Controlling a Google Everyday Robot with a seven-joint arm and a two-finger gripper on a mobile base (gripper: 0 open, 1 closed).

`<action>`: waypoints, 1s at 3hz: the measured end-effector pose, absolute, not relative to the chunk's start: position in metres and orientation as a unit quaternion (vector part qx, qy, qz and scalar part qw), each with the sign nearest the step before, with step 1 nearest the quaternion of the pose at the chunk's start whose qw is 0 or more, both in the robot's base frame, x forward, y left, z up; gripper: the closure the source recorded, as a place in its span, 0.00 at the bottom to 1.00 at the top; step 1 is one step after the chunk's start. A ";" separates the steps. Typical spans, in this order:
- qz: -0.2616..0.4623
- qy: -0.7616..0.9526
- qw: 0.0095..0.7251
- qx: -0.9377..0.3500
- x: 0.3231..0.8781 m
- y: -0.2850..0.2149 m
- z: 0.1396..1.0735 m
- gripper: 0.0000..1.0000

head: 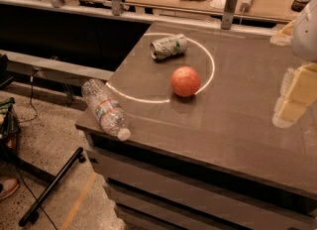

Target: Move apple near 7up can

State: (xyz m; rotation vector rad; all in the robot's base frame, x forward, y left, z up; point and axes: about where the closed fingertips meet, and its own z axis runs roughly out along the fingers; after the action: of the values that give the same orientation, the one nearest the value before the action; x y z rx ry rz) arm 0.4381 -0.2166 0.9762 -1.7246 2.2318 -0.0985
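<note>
The apple (185, 81), round and reddish-orange, sits on the dark grey table (233, 140) near its middle. The 7up can (168, 46), green and silver-white, lies on its side a short way behind and to the left of the apple, with a gap between them. My gripper (295, 97), with pale yellow parts under a white arm piece, hangs at the right edge of the view, well to the right of the apple and above the table. It holds nothing that I can see.
A clear plastic bottle (105, 107) with a white cap lies on its side at the table's front left corner, overhanging the edge. A thin white ring (210, 68) curves on the tabletop around the can and apple. Wooden tables and metal posts (229, 7) stand behind.
</note>
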 end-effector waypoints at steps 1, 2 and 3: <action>-0.035 0.781 0.159 -0.603 0.438 -0.217 0.976 0.00; 0.002 0.774 0.184 -0.605 0.450 -0.190 0.961 0.00; 0.056 0.776 0.220 -0.588 0.479 -0.136 0.928 0.00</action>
State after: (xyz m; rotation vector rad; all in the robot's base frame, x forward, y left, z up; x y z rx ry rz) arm 0.4787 -0.1363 0.9281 -1.6270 2.1467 0.1545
